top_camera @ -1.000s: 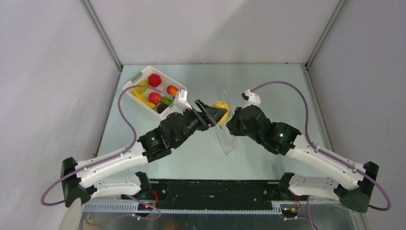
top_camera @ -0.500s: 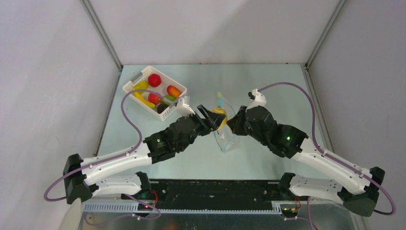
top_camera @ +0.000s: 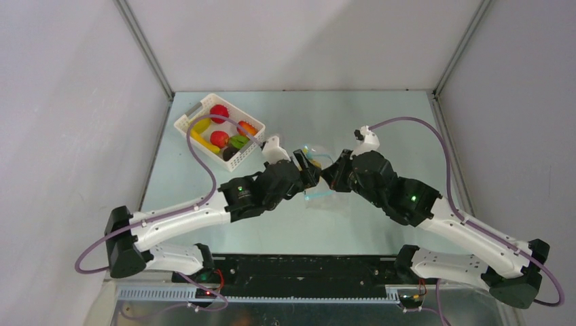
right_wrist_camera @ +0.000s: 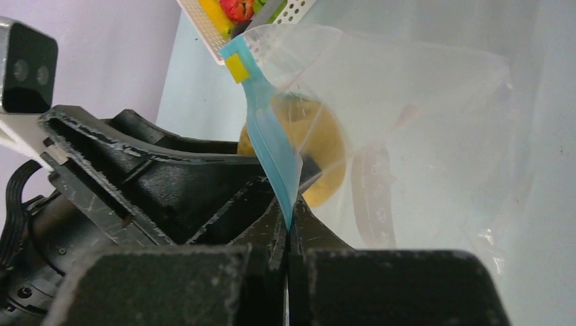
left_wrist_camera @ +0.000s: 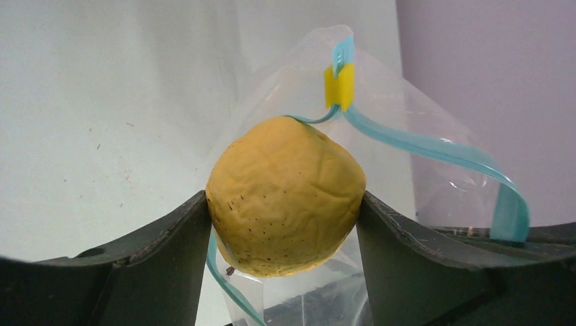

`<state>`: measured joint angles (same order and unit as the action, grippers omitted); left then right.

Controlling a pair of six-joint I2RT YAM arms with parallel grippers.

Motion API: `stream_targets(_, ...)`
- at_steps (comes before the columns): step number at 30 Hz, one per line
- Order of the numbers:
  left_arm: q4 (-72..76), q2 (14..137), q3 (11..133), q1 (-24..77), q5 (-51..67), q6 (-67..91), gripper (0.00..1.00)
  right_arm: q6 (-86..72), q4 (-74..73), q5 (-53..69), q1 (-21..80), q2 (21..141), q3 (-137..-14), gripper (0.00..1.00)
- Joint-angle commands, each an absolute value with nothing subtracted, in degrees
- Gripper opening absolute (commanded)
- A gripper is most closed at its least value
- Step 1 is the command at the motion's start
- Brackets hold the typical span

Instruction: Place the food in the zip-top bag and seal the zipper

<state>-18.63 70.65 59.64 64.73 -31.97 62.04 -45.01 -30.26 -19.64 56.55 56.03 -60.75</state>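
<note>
At the far left of the table (top_camera: 387, 122) sits the white basket (top_camera: 185, 123), with the rest of the food (top_camera: 219, 138) (red, yellow, orange and green pieces) waiting in it. Toward the middle, the left gripper (top_camera: 307, 170) clamps a wrinkled yellow fruit (left_wrist_camera: 285, 197) between its two fingers and holds it at the mouth of the bag (right_wrist_camera: 421, 95), presumably so the piece can be pushed in rather than dropped from above. Just to the right, the right gripper (right_wrist_camera: 289, 231) is pinched tight on the blue zipper (left_wrist_camera: 435, 146), lifting that edge. This looks meant to keep the mouth spread and the floppy pouch from sliding away. The overhead view shows only that the two grippers meet nose to nose over crumpled plastic, well apart from the basket, and the fruit is nearly hidden there. The left wrist view shows the grip itself, and the strip looping behind the fruit with its small yellow slider (left_wrist_camera: 339, 86) at the top of the loop. The right wrist view adds what neither gives: seen through the clear film, the fruit appears partly inside the mouth, though how far is hard to tell.
</note>
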Motion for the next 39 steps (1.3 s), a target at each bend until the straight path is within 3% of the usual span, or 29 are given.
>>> stream_targets(1,-22.98,71.94,63.4,65.3,-32.74,61.68,0.67,-45.39,-25.89,-18.55,57.21,54.97,-61.26,0.0)
stream_targets(3,-21.92,71.72,63.33,65.32,-31.61,61.26,0.82,-45.35,-25.77,-18.28,57.22,55.11,-61.22,0.0)
stream_targets(7,-20.36,70.39,62.64,65.3,-30.84,60.41,0.99,-45.35,-25.92,-18.22,57.26,55.19,-61.26,0.0)
stream_targets(18,-17.65,67.42,61.48,65.3,-29.06,59.1,1.0,-46.27,-26.18,-17.92,57.22,55.62,-61.2,0.0)
stream_targets(19,-16.28,67.46,61.45,65.3,-27.85,60.04,0.98,-46.44,-25.57,-17.66,57.26,55.63,-61.1,0.0)
stream_targets(22,-14.62,68.15,61.93,65.38,-25.87,61.78,0.82,-47.12,-26.33,-19.2,57.14,54.91,-60.87,0.0)
stream_targets(24,-12.45,68.71,62.39,65.51,-24.09,61.13,0.8,-47.44,-27.27,-20.48,56.87,54.33,-60.9,0.0)
stream_targets(27,-15.11,69.3,64.07,65.52,-25.18,60.01,0.83,-47.28,-28.34,-19.61,55.91,53.46,-60.69,0.0)
stream_targets(32,-16.55,65.63,61.62,65.5,-28.84,58.36,0.98,-46.89,-29.64,-18.75,53.35,52.21,-58.67,0.0)
stream_targets(39,-29.13,53.56,56.4,65.36,-37.78,57.76,1.0,-44.71,-34.17,-18.53,46.36,49.31,-56.18,0.0)
